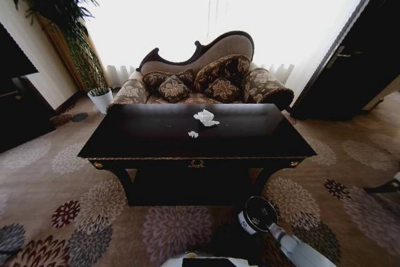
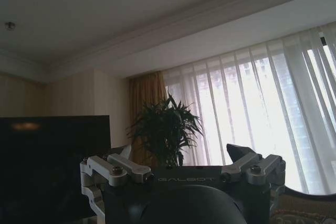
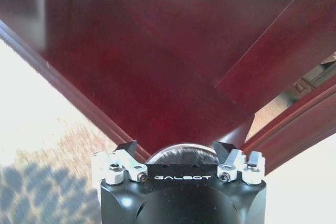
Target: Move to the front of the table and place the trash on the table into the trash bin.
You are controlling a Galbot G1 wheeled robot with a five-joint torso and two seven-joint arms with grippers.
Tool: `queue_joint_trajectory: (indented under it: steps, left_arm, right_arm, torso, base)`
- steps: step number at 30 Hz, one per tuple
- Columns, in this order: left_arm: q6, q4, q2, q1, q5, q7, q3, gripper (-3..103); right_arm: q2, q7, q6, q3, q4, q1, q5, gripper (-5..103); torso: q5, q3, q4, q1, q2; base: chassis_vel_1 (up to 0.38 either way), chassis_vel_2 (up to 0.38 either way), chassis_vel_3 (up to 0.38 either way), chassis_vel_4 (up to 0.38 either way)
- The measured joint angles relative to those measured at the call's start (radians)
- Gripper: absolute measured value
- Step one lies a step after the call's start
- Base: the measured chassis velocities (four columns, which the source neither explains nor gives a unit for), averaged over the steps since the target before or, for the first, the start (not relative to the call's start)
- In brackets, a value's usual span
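Long dark glossy wooden table (image 1: 250,139) with gold ornaments along its front apron, standing before a patterned sofa (image 1: 206,79): a crumpled white tissue (image 1: 205,117) lies near its middle, a tiny white scrap (image 1: 193,134) just beside it toward the front edge. Left pincer (image 2: 181,163) is raised, jaws spread, facing a leafy plant (image 2: 167,129) and curtains. Right pincer (image 3: 176,150) hangs low by the table's underside, jaws spread, holding nothing.
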Motion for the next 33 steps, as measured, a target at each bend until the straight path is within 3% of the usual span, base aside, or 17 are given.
queue_joint_trajectory:
  steps: [2,5,12,16,26,33]
  left_arm:
    - [-0.001,0.000,-0.008,-0.011,0.007,0.001,0.018,100]
    - [-0.001,-0.004,-0.017,-0.023,0.017,0.001,0.044,100]
    - [0.000,-0.006,-0.024,-0.053,0.026,0.001,0.087,100]
    - [0.001,0.002,-0.028,-0.072,0.028,0.002,0.103,100]
    - [0.003,-0.003,-0.035,-0.077,0.027,0.002,0.106,100]
    - [0.001,0.015,-0.018,-0.074,0.013,0.002,0.080,100]
  right_arm:
    - [-0.016,0.021,-0.044,0.026,0.124,-0.079,0.065,92]
    - [-0.026,0.046,-0.078,0.071,0.211,-0.155,0.094,99]
    - [-0.041,0.058,-0.101,0.201,0.364,-0.327,0.087,100]
    - [-0.046,0.088,-0.135,0.316,0.537,-0.459,0.085,100]
    - [-0.028,0.053,-0.057,0.511,0.685,-0.608,0.053,100]
    - [-0.016,0.041,-0.019,0.642,0.803,-0.678,0.131,100]
  torso:
    - [0.0002,0.000,0.0000,0.000,0.000]
    - [0.0000,0.000,0.0000,0.000,0.000]
    - [0.0001,0.000,-0.0004,0.000,0.000]
    - [-0.0001,0.000,0.0000,0.000,0.000]
    - [0.0001,0.000,0.0000,0.000,0.000]
    - [0.0001,0.000,0.0000,0.000,0.000]
  base:
    - [0.000,0.000,0.000,0.000]
    - [0.000,0.000,0.000,0.000]
    - [0.000,0.000,0.000,0.000]
    - [0.000,0.000,0.000,0.000]
    - [0.000,0.000,0.000,0.000]
    - [0.000,0.000,0.000,0.000]
